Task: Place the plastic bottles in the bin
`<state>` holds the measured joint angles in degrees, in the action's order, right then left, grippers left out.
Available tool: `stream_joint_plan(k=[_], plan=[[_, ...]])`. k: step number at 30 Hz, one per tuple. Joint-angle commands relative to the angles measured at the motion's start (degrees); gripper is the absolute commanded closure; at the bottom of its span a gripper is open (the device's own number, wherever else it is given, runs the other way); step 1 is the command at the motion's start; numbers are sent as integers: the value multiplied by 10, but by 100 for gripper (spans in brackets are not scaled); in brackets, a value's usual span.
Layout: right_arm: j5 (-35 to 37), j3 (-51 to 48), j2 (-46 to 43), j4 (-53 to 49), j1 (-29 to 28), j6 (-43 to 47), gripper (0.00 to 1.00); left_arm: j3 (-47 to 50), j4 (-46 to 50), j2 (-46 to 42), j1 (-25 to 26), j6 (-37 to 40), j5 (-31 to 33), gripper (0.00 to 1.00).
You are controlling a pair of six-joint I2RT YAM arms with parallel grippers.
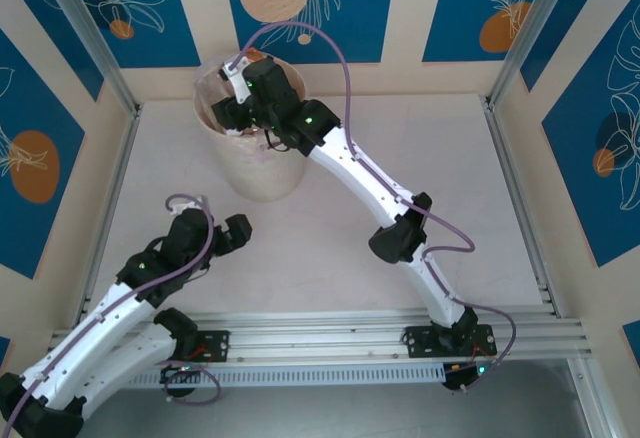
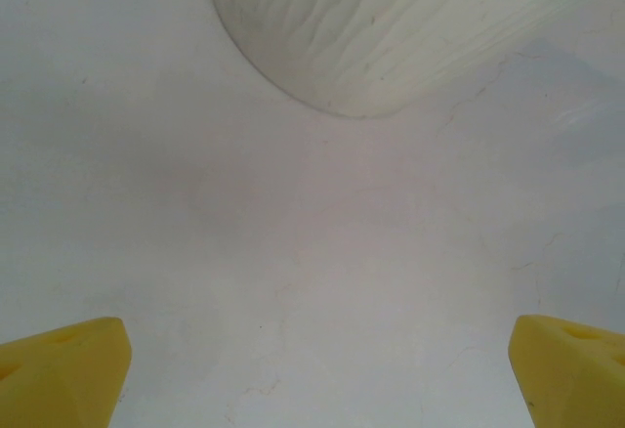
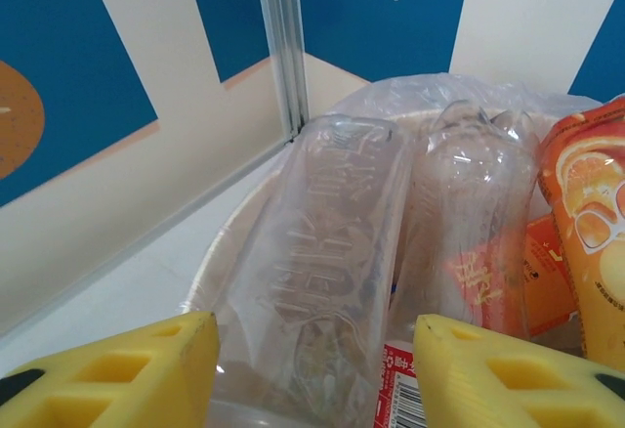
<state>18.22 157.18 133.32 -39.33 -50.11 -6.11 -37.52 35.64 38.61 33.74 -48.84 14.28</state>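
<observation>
My right gripper (image 1: 245,108) hangs over the mouth of the round cream bin (image 1: 250,173) at the back left of the table. Between its yellow fingertips (image 3: 146,369) a clear embossed plastic bottle (image 3: 327,242) leans down into the bin; a narrow gap shows at the right finger, so the right gripper (image 3: 314,369) stands open. More bottles lie in the bin: a clear one with a red-orange label (image 3: 479,223), an orange-labelled one (image 3: 591,223) and one with a red barcode label (image 3: 400,389). My left gripper (image 1: 240,233) is wide open and holds nothing (image 2: 317,369).
The bin's wall (image 2: 391,27) is ahead of the left gripper, across bare white table. A clear liner bag (image 3: 430,91) lines the bin's rim (image 3: 200,277). Aluminium frame posts and blue patterned walls enclose the table on three sides.
</observation>
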Motion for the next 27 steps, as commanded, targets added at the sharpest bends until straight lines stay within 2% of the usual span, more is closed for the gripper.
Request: stream_joint_plan(k=[1, 7, 10, 13, 19, 23, 27], plan=[[10, 21, -53, 23, -5, 17, 43, -24, 21, -11, -5, 20, 23, 1], [64, -2, -99, -4, -4, 24, 40, -51, 49, -22, -6, 37, 59, 1], [100, -68, -148, -12, -4, 18, 37, -74, 74, -27, -6, 54, 99, 0], [146, -198, -231, -5, -2, 1, 33, -91, 94, -31, -7, 74, 147, 0], [193, -541, -453, 50, 28, -80, 24, -97, 94, -39, -20, 94, 240, 0], [229, -719, -577, 26, 64, -140, 18, -81, 62, -56, -31, 117, 314, 0], [227, -865, -688, 0, 121, -199, 13, -33, -13, -79, -51, 169, 349, 1]])
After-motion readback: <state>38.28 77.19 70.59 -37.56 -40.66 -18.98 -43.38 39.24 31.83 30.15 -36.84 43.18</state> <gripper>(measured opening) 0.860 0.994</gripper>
